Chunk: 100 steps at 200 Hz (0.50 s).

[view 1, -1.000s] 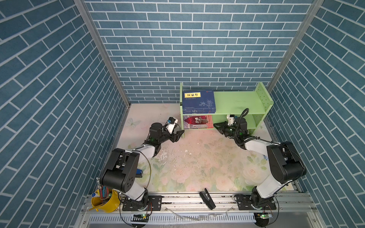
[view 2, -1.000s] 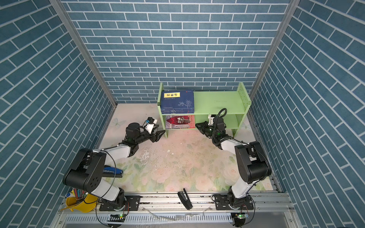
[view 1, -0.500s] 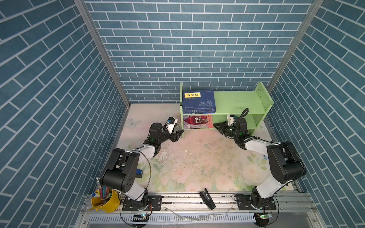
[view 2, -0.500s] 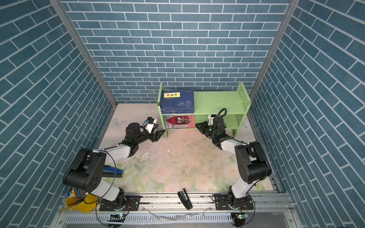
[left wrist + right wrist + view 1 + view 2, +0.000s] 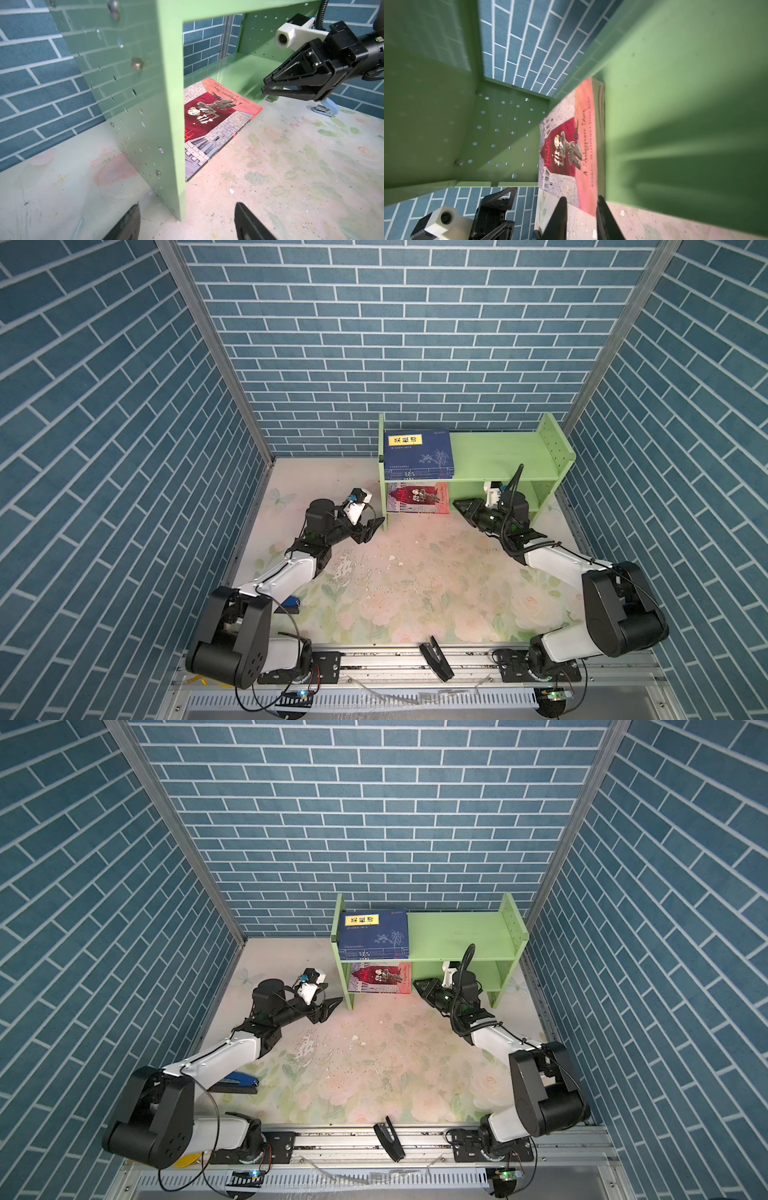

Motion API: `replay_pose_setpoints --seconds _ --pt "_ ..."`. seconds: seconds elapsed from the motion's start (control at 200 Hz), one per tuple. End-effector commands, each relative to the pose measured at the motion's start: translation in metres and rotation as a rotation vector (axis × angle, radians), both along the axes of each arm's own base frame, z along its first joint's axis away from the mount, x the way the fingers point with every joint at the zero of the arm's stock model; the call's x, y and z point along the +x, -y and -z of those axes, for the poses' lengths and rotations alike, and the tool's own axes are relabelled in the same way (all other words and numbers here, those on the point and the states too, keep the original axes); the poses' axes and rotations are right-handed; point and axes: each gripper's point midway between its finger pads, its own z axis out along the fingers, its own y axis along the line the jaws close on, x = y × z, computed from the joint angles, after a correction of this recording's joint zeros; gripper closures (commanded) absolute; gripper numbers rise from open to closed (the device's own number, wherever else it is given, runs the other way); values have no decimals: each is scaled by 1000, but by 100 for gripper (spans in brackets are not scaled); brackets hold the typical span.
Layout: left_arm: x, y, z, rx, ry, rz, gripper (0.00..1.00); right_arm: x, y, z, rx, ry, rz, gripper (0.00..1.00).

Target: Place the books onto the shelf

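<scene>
Top tier: A stack of blue books (image 5: pixel 417 452) lay flat at the left end of the shelf (image 5: pixel 498 456).
Lower tier: The red book (image 5: pixel 417 499) lay flat beside the left panel (image 5: pixel 145 104), its front edge jutting a little over the surface (image 5: pixel 415 593).
Progress: You had every book in view shelved, and none lay loose on the surface. At most a nudge on the red book seemed left.
Right end effector (image 5: pixel 457 504): It hovered just beside the red book's outer corner, jaws slightly apart, holding nothing.
Left end effector (image 5: pixel 371 531): It was wide apart and empty, just before the left panel's front edge.
Around: A stapler (image 5: pixel 239 1080) lay under your left arm, and a pale stapler (image 5: pixel 325 108) sat behind the right end effector.
In the way: The left panel stood between your left end effector and the red book.
</scene>
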Motion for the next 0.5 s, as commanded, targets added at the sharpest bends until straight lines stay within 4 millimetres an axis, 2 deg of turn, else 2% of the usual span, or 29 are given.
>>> replay_pose_setpoints --seconds 0.0,0.135,0.265,0.29,0.355,0.445,0.495 --pt "-14 -3 3 25 -91 15 27 -5 9 -3 -77 25 17 71" --pt "-24 -7 -3 24 -127 0 27 -10 10 3 -89 -2 8 71" --pt "-34 -12 5 21 -211 -20 27 -16 11 2 -79 -1 2 72" --pt "-32 -11 -5 14 -195 -20 27 -18 11 2 -79 -1 -3 73" --pt "-34 -13 -6 17 -208 -29 27 -23 10 1 -76 -6 -12 78" --pt "-36 -15 -7 23 -214 -35 26 -28 6 1 -64 -23 -42 92" --pt "-37 -15 -7 22 -215 -36 26 -30 3 2 -51 -34 -62 96"
